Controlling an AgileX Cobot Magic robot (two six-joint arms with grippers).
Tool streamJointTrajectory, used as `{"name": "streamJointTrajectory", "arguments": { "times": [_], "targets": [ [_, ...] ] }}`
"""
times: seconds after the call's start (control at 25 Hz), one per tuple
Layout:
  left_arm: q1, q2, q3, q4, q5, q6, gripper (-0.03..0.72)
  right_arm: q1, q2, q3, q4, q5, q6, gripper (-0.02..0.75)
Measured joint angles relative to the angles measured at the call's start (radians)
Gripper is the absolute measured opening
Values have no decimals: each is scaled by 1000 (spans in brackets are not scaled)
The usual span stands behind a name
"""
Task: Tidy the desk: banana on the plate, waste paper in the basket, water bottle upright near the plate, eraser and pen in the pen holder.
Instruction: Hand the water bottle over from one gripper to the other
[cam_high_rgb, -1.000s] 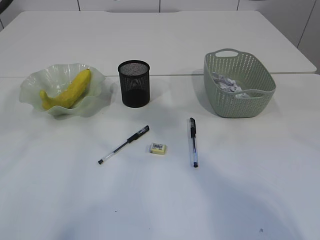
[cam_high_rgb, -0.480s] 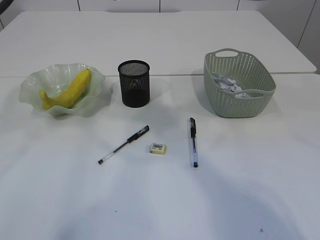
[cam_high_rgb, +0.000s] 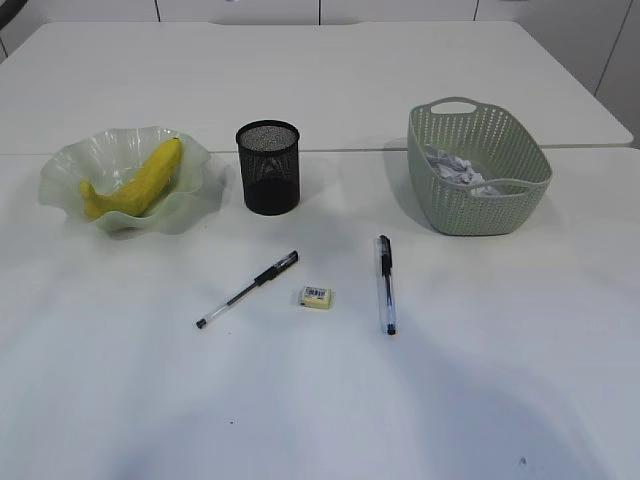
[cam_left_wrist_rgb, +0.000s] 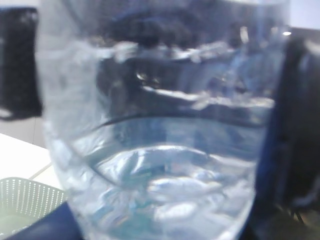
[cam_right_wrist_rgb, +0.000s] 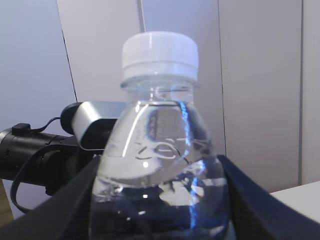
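Right, the water bottle (cam_right_wrist_rgb: 159, 165) is off the desk, upright, and sits between both pincers. The left gripper (cam_left_wrist_rgb: 160, 125) is about half open and clamped on the lower body. The right gripper (cam_right_wrist_rgb: 159, 210) brackets the shoulder, but I can't tell whether it's gripping or loose. The bottle is clear thin plastic, smooth, rounded and part full, so I expect moderate weight, slosh, and walls that dent if squeezed. The white cap (cam_right_wrist_rgb: 160, 52) is ribbed and stiff. Best hold is mid-body with a firm grip. It goes near the wavy translucent plate (cam_high_rgb: 60, 165).
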Motion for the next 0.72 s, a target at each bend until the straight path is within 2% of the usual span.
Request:
{"name": "streamJointTrajectory", "arguments": {
  "times": [0.24,0.72],
  "targets": [
    [0,0,0,1,-1,0,344,0,0,0,-4,-4,30,474],
    [0,0,0,1,-9,-3,343,0,0,0,-6,-13,44,488]
  ]
}}
